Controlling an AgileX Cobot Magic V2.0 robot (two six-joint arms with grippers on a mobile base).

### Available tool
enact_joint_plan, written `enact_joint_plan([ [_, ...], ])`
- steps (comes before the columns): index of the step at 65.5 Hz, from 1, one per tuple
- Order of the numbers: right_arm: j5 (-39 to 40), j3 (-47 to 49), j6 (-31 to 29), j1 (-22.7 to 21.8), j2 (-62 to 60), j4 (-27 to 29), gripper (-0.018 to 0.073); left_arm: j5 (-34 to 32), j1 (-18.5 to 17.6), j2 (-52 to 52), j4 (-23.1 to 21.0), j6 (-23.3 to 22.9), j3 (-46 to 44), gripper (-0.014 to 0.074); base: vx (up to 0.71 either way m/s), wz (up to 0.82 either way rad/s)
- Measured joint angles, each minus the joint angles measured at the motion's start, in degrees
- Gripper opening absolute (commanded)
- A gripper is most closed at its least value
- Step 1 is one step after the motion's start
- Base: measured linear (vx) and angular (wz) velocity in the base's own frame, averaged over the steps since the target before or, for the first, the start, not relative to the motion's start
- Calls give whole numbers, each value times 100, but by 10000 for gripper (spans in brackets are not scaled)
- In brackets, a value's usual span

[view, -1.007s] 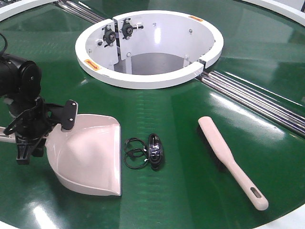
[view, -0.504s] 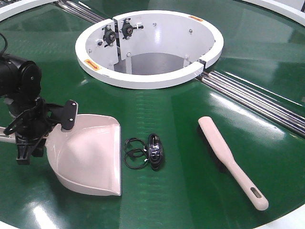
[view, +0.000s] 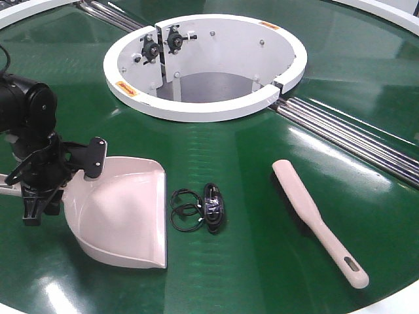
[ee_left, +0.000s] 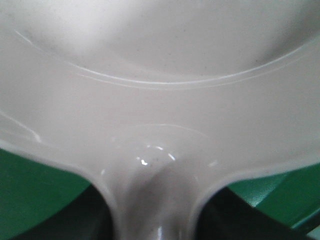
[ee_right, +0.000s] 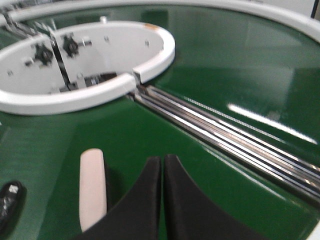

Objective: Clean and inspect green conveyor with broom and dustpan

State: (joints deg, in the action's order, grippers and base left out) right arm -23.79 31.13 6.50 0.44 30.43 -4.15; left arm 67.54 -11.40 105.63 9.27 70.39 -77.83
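- Gripping the dustpan by its handle, the left end effector sits at the left of the front view. In the left wrist view its dark fingers flank the handle neck on both sides, closed in against it.
- Dustpan lies flat on the green conveyor counter, with the wide mouth facing right and the handle pointing left past the frame edge.
- Small black cable bundle lies just beside the dustpan mouth, with a thin gap of green showing between them.
- Broom lies on the counter right of the bundle, well apart from the dustpan. The handle end with the slotted hole points to the near right edge, the head points toward the hub, and dark bristles show along its underside.
- Right end effector shows in the right wrist view only. Its two black fingers are pressed together with nothing between them, just right of the broom's rounded tip.
- White ring hub sits at the far centre of the counter.
- Steel roller strips run from the hub toward the right edge.
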Motion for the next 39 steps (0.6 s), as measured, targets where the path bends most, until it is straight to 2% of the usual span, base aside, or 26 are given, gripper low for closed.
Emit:
enact_joint_plan([
  [17,-703,82,-20,0,527,-3,22,3,0,0,0,0,0,-6,0,0],
  [27,-1362,365,-25,0,786,2,140,3,0,0,-4,-5,0,-6,0,0],
  [35,-1733,741,-57,43,1031,35,292,3,0,0,-4,-5,0,-6,0,0],
  [39,-1892,911,-173,215,1209,29,363,3,0,0,-4,-5,0,-6,0,0],
])
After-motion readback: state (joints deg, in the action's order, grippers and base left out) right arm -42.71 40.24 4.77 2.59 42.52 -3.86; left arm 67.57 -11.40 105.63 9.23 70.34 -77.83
